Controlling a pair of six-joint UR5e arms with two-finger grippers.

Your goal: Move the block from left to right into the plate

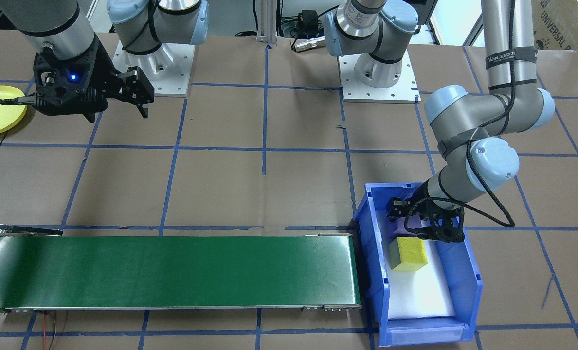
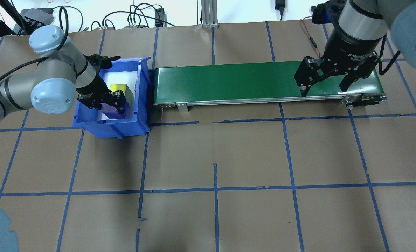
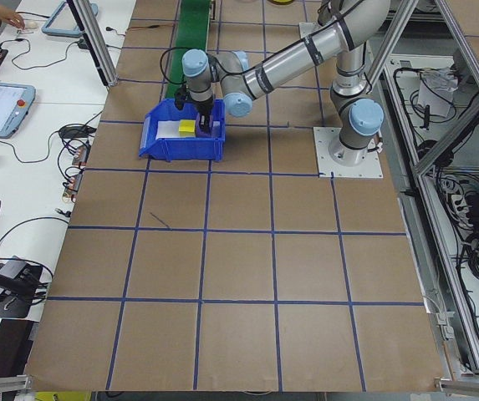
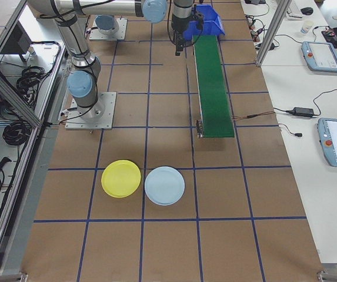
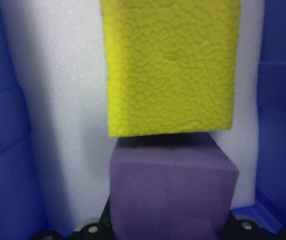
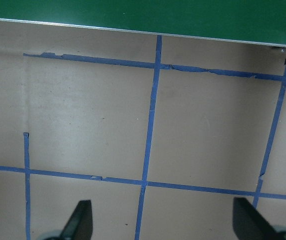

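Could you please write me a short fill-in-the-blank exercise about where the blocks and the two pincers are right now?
1. The left pincer is down inside the blue ____.
2. Next to the yellow block lies a ____ block, at the left pincer.
3. The green conveyor belt carries ____ blocks.
4. The right pincer, hanging by the belt's end, is ____.

Missing words: bin; purple; no; open

A: Which markings are legible?
B: A dark strap (image 1: 510, 57) on the left arm's upright tube reads roughly "WANJEED". A cardboard box (image 1: 561, 22) in the front-facing view's top right corner shows "UNIVERSAL R", cut off at the edge.
A: Others?
B: The right end effector (image 2: 325, 87) carries "2F Adaptive" on its body; the rest is unreadable.
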